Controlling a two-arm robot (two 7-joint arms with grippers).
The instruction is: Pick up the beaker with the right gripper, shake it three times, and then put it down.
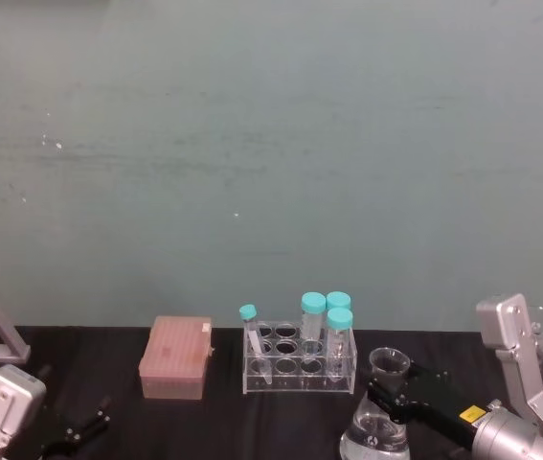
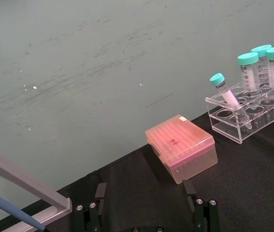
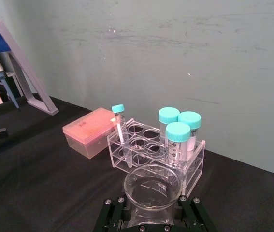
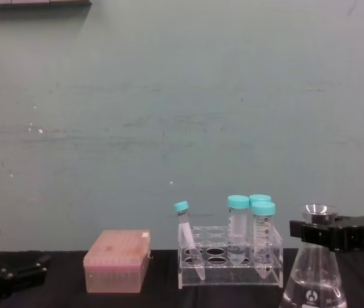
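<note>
The right gripper (image 1: 388, 390) is pinching the neck of the beaker (image 1: 376, 431), which is standing upright at about five o'clock from the rack (image 1: 300, 359), while the left gripper (image 1: 87, 422) is sitting idle, fingers spread, far off at nine o'clock.

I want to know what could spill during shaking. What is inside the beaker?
The beaker, gripped at its neck by the right gripper, looks to hold clear liquid in its wide base. The chest view's bottom edge cuts off the base, so the amount cannot be judged.
</note>
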